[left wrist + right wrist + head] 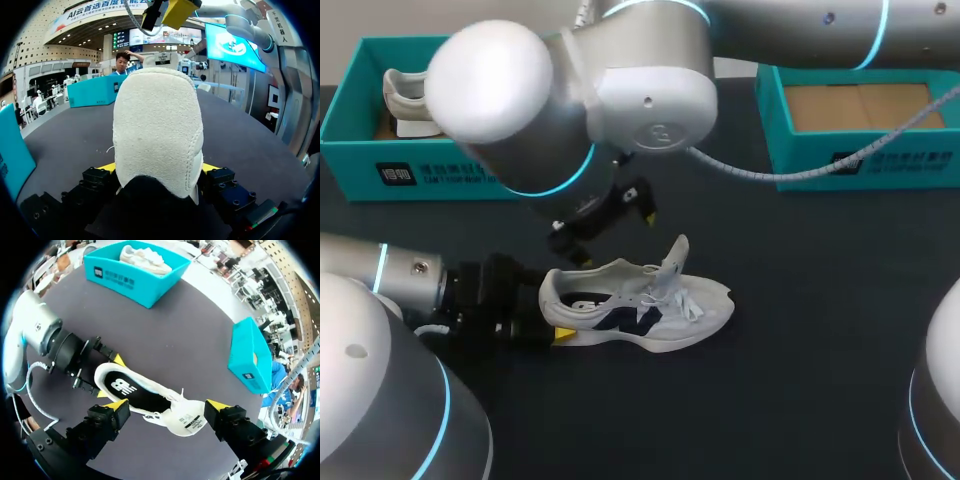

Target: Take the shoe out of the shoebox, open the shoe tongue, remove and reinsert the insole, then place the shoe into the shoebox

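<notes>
**A:** Where was the shoe?

**B:** The white sneaker (640, 305) stood on its sole on the dark table (820, 330), outside both boxes, roughly midway between them. Heel toward my left arm, toe toward the right side.

**A:** Left gripper?

**B:** The left gripper (552, 310) was clamped on the sneaker's heel. In the left wrist view a yellow tip showed on each side of the heel, both touching it. Wide grip, low, near the sole.

**A:** Right gripper?

**B:** The right gripper (167, 405) hung above the sneaker's opening with its fingers spread wide. It held nothing and touched nothing.

**A:** Tongue and insole?

**B:** The tongue (675, 258) stood up, leaning toward the toe, with the laces loose. The dark insole (125, 387) lay inside the sneaker, and the right wrist view showed it through the opening.

**A:** Boxes?

**B:** There were two teal ones at the far edge. The left shoebox (380, 150) held a second shoe (410, 100), also pale. The right shoebox (860, 150) showed only its bare cardboard floor. Both sat well apart from the sneaker.
</notes>
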{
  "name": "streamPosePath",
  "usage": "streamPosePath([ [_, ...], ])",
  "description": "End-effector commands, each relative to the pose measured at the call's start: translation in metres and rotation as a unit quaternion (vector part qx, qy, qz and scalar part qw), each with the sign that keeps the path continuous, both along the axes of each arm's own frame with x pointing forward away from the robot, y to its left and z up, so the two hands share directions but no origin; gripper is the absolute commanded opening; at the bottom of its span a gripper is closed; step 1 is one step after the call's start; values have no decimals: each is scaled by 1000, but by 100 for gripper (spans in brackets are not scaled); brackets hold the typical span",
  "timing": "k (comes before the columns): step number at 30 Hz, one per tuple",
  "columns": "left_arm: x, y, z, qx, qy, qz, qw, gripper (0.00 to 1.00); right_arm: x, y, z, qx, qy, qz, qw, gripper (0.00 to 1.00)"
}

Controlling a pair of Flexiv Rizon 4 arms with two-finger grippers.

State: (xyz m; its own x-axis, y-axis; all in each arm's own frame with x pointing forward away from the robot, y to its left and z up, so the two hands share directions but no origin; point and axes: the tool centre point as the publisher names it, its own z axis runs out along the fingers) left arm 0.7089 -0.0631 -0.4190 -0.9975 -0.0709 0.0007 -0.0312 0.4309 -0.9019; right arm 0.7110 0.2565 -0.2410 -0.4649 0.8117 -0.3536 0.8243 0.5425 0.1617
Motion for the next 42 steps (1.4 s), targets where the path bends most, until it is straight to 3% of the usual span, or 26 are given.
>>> streamPosePath([
  [1,1,-1,-4,1,0,0,1000,0,5,4,-2,9,63,103,993,100],
  [9,1,-1,-4,1,0,0,1000,0,5,4,-2,9,63,103,993,100],
  [10,1,-1,-4,1,0,0,1000,0,5,10,-6,18,53,148,987,100],
  [11,1,-1,-4,1,0,0,1000,0,4,11,-9,-5,73,155,985,100],
  [14,1,-1,-4,1,0,0,1000,0,1,14,-16,-16,61,221,973,100],
  [15,1,-1,-4,1,0,0,1000,0,0,17,-17,-30,59,261,963,100],
  [16,1,-1,-4,1,0,0,1000,0,0,19,-18,-18,57,270,961,49],
  [17,1,-1,-4,1,0,0,1000,0,-1,19,-19,-23,65,278,958,33],
  [18,1,-1,-4,1,0,0,1000,0,-1,20,-20,-27,70,291,954,8],
  [19,1,-1,-4,1,0,0,1000,0,-1,21,-23,-28,76,302,950,0],
  [23,1,-1,-4,1,0,0,1000,0,-2,28,-34,-41,99,356,928,0],
  [39,1,-1,-4,1,0,0,1000,0,-2,28,-34,-41,99,356,928,0],
  [42,1,-1,-4,1,0,0,1000,0,0,29,-63,-39,126,359,924,0],
])
